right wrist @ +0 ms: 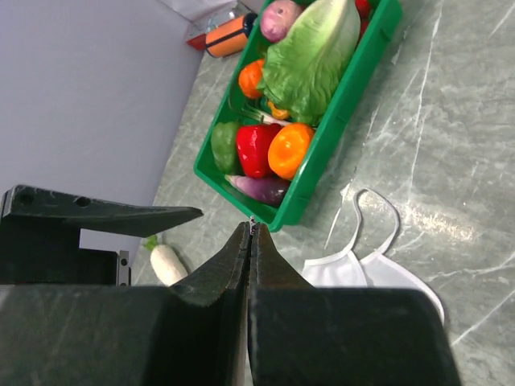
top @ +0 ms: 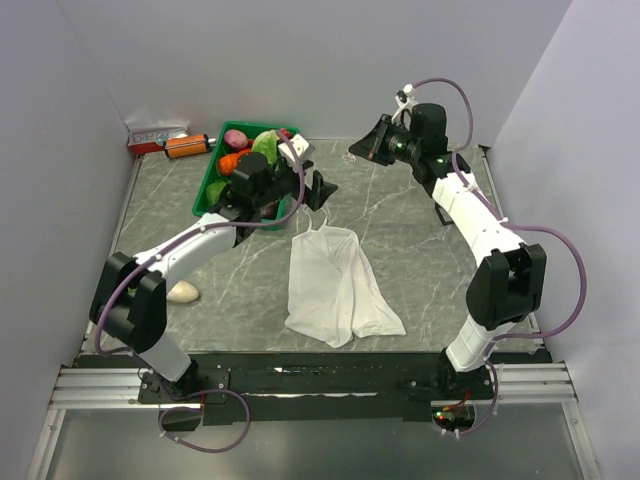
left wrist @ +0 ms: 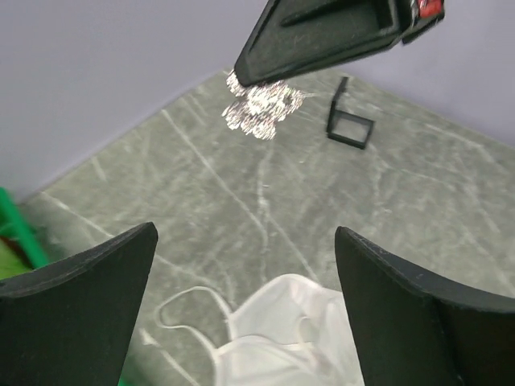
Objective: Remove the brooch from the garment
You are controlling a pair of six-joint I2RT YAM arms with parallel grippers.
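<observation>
top external | right arm (top: 470, 205) raised | right fingers (left wrist: 322, 32) pinch brooch (left wrist: 261, 108) | left fingers (left wrist: 88, 297) spread

Robot test cell in a lab. Plain pale grey walls (top: 300, 60) box in a small table (top: 420, 250) with a grey marble-look top on three sides. Two robot arms, the left arm (top: 190, 245) and the right arm (top: 480, 215), are mounted on an aluminium rail (top: 100, 385) along the table's near edge. Purple cables (top: 583, 283) loop from them. A green bin (top: 208, 180) of bright vegetables (top: 265, 145) sits towards the far left corner.
</observation>
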